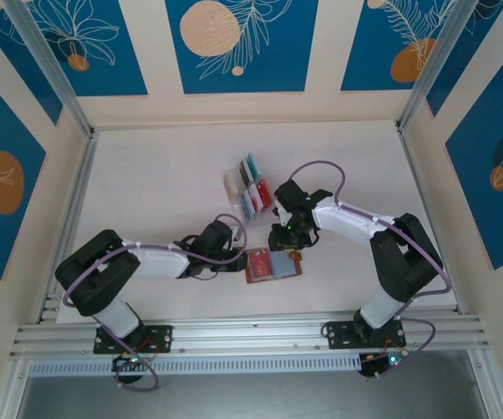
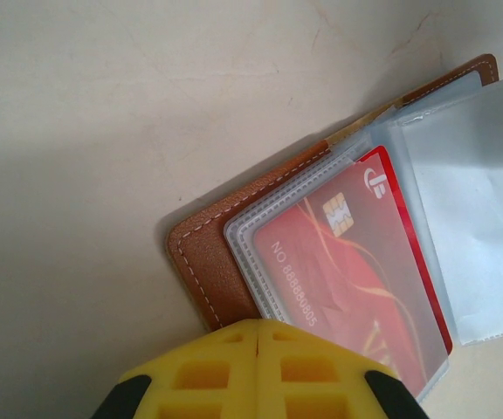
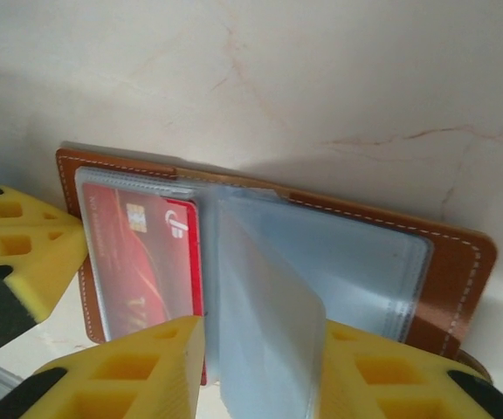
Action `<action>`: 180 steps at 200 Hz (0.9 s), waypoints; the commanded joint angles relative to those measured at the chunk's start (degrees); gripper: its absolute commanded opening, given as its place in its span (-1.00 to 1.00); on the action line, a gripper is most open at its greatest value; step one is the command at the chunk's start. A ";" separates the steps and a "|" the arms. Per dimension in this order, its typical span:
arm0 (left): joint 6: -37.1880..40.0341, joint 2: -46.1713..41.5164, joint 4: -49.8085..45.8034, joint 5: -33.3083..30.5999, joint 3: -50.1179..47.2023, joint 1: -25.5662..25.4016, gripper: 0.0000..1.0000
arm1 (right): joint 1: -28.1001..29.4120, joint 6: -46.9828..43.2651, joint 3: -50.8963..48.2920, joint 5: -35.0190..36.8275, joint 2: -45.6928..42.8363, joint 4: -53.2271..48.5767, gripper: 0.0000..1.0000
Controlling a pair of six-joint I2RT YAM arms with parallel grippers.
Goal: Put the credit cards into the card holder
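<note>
The brown leather card holder (image 1: 296, 265) lies open on the table between the two arms. A red credit card (image 2: 347, 271) sits inside its left clear pocket (image 3: 147, 262). My left gripper (image 2: 258, 325) is shut with nothing in it, its yellow tips resting over the holder's left edge (image 2: 203, 262). My right gripper (image 3: 263, 340) is open, one finger on each side of a clear pocket leaf (image 3: 269, 305) that stands up from the holder's spine. More credit cards (image 1: 250, 186) in cream, teal, red and blue stand in a clear rack behind the holder.
The clear slotted rack (image 1: 237, 199) stands just behind the right gripper (image 1: 284, 243), close to the left gripper (image 1: 237, 255). White table (image 1: 155, 183) spreads to the left and far side. Aluminium rails (image 1: 251, 336) run along the near edge.
</note>
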 commanded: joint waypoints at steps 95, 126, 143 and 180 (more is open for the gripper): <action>-0.79 5.41 -9.19 -0.22 -3.59 -1.57 -0.95 | 5.13 1.79 1.95 0.72 -0.71 -2.04 -0.27; -1.05 5.07 -9.06 -0.03 -3.59 -1.54 -0.95 | 5.29 2.71 0.99 -2.41 0.41 0.30 -0.33; -1.64 4.65 -8.10 0.62 -4.21 -1.31 -0.95 | 5.35 3.16 0.25 -4.37 0.28 1.37 -0.32; -2.22 4.91 -6.83 1.45 -4.84 -0.76 -0.95 | 4.93 3.69 -1.61 -8.06 -1.92 2.64 -0.22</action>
